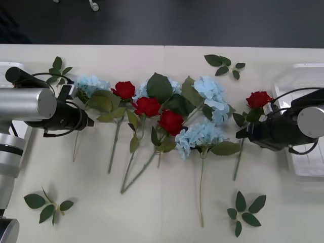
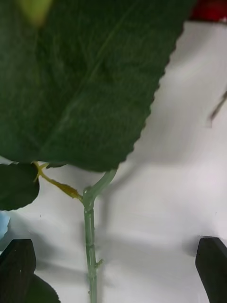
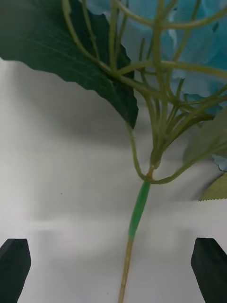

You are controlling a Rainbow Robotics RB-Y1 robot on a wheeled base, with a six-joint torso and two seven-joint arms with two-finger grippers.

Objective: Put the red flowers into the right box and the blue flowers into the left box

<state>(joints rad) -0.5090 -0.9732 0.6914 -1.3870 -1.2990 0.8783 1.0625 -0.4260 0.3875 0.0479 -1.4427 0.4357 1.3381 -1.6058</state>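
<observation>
Cream table [image 1: 162,212], flowers strewn in a loose row across its middle. Left gripper [image 1: 87,120] low at the leftmost blue hydrangea [image 1: 92,84]; in the left wrist view its black fingers [image 3: 14,269] stand wide apart at the two corners, the pale stem [image 3: 137,220] running between them, untouched. Right gripper [image 1: 242,132] low beside the rightmost red rose [image 1: 258,98]; in the right wrist view its fingers [image 2: 17,269] are likewise spread, the rose stem [image 2: 90,241] between them and nearer one finger, a broad serrated leaf [image 2: 80,75] close above. Three more red roses [image 1: 147,106] lie clustered left of centre, stems trailing toward the robot. Other blue hydrangeas [image 1: 210,93] sit right of centre, one [image 1: 197,135] with a long thin stem. Left box [image 1: 7,68] at the table's left edge, mostly hidden behind the left arm; right box [image 1: 298,83] at the right edge, white, partly behind the right arm. Loose leaf sprigs [image 1: 245,210] lie near the corners.
</observation>
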